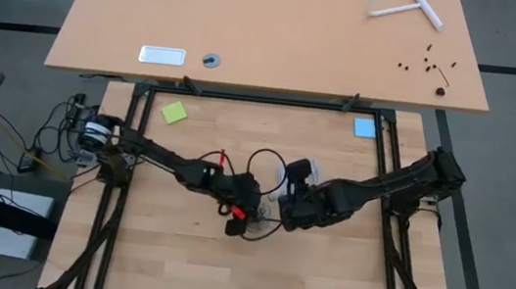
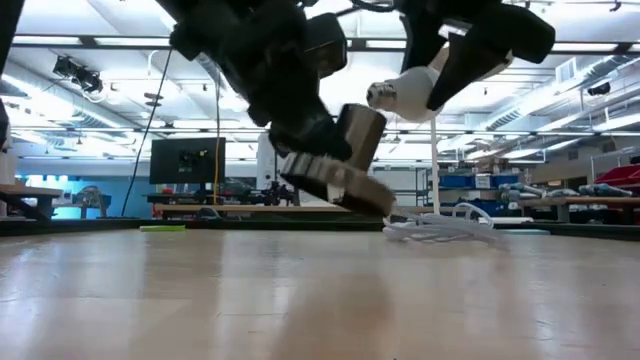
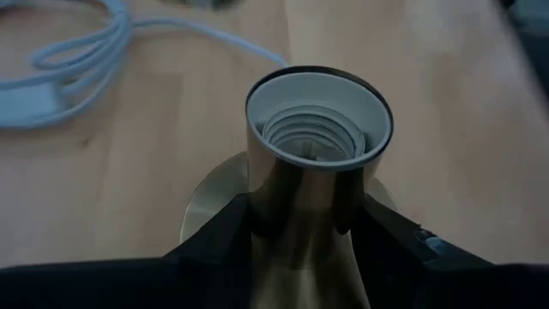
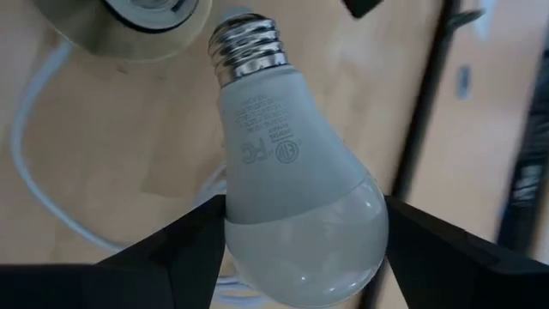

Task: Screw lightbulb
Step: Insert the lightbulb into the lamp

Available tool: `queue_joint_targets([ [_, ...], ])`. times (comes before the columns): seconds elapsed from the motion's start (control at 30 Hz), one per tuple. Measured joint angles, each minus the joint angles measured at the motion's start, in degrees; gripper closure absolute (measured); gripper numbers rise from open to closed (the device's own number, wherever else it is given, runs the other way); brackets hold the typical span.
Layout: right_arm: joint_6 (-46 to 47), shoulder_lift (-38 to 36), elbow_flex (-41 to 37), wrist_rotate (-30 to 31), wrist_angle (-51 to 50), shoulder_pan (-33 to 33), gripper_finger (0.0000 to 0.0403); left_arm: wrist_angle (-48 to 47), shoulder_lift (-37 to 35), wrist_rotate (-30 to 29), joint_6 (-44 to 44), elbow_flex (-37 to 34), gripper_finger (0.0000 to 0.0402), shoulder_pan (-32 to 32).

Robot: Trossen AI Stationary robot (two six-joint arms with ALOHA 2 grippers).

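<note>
Near the middle of the wooden table (image 1: 176,253), both arms are seen close together. The lightbulb (image 4: 292,189) is held by the right gripper (image 4: 300,257), whose two dark fingers are closed on the wide frosted part of the bulb, one at each side. The metallic screw end of the bulb is pointed toward the socket (image 3: 319,120), and it is near the socket opening but not yet inside it. In the low view the lightbulb (image 2: 408,92) is seen lifted well above the table surface, with its narrow end turned toward the socket (image 2: 345,160).

The socket is gripped by the left gripper (image 3: 309,249), with the fingers pressed on both sides of its brass-coloured neck. The socket is held tilted and raised off the table, and its white threaded inside is visible in the left wrist view. A white cord (image 3: 60,60) is lying on the table beyond the socket, toward the far edge.
</note>
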Motion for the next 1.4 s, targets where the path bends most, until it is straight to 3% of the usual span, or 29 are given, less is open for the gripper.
queue_joint_targets([
  [0.2, -8.7, 0.0, 0.0, 8.7, 0.6, 3.6, 0.0113, 2.9, -0.1, 11.0, -4.6, 0.0, 0.0242, 3.0],
  [0.4, -21.4, 0.0, 0.0, 17.1, 3.2, 6.3, 0.0114, 11.8, -0.1, 23.9, -9.2, 0.0, 0.0242, 4.6],
  [0.67, -33.5, 0.0, 0.0, 20.6, 7.7, 9.3, 0.0114, 16.4, -0.1, 32.3, -13.7, 0.0, 0.0242, 6.4],
  [0.83, -34.2, 0.0, 0.0, 23.2, 7.7, 10.0, 0.0113, 16.3, -0.1, 32.3, -12.0, -0.1, 0.0242, 7.2],
  [1.4, -33.2, 0.0, 0.0, 22.7, 7.0, 12.8, 0.0113, 11.2, -0.2, 32.6, -7.5, -0.2, 0.0242, 7.7],
])
